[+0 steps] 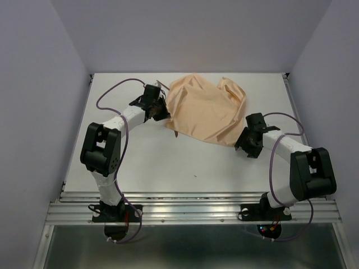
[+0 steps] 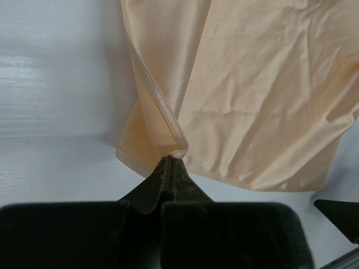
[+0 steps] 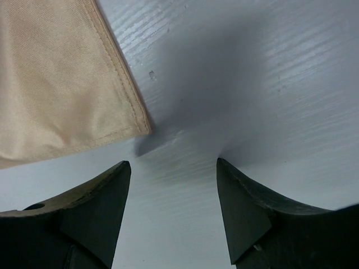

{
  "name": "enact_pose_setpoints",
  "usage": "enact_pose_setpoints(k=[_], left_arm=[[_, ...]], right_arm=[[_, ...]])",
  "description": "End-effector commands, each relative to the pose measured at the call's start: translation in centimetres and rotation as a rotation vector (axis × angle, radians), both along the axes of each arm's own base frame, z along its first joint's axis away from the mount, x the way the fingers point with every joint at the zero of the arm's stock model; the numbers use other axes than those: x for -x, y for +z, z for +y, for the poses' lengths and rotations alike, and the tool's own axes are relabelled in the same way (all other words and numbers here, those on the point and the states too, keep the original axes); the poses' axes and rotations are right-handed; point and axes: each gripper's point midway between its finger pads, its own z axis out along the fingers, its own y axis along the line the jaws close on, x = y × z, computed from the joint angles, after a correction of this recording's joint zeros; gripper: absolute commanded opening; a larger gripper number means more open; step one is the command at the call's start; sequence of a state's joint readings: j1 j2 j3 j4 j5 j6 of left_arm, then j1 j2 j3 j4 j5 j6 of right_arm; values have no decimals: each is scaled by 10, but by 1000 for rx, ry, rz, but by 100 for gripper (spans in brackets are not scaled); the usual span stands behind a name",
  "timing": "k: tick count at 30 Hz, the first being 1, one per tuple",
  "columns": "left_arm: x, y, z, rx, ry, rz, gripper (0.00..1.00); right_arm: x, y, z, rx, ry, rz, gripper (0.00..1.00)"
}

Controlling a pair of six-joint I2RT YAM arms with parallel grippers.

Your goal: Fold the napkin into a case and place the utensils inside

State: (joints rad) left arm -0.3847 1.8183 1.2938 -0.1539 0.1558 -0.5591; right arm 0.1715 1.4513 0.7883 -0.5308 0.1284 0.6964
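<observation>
The white worktop (image 1: 168,168) is filling the middle of the top view, and the tan napkin (image 1: 205,112) is lying crumpled across its upper centre. The left pincer (image 2: 171,163) is clamping fully shut on a hemmed fold at the napkin's left edge. The right pincer (image 3: 174,168) is hovering over bare worktop with its jaws spread wide, gripping nothing, the napkin's corner lying near it at the upper left of its wrist view.

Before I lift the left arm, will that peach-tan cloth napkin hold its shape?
Probably not: the peach-tan cloth napkin lies creased and bunched, folding where the left fingers pinch its hem. Its sheen suggests it could slip. Thin, so likely light.
</observation>
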Motion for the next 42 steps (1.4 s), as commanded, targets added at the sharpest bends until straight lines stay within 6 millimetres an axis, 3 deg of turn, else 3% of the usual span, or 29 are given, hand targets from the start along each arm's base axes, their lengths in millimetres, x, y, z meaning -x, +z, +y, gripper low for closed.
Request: enact_pose_setpoints(k=[1, 16, 24, 30, 31, 33, 38, 42], left_arm=[[-8, 38, -3, 28, -3, -86, 0], [-6, 32, -4, 32, -12, -74, 0], [-4, 32, -5, 35, -20, -72, 0], [-2, 32, -4, 33, -23, -71, 0], [0, 32, -2, 27, -22, -71, 0], [0, 31, -2, 24, -23, -71, 0], [4, 34, 0, 24, -26, -73, 0], [12, 40, 0, 30, -32, -67, 0]], right_arm=[[-15, 0, 13, -64, -8, -49, 67], [-46, -24, 11, -38, -38, -76, 51], [-41, -35, 11, 16, -34, -46, 36], [-34, -43, -1, 73, -57, -19, 18], [-32, -41, -5, 95, -61, -22, 7], [-30, -39, -6, 97, -62, -24, 1], [-22, -24, -11, 108, -68, -50, 1], [-3, -15, -10, 98, -61, -43, 1]])
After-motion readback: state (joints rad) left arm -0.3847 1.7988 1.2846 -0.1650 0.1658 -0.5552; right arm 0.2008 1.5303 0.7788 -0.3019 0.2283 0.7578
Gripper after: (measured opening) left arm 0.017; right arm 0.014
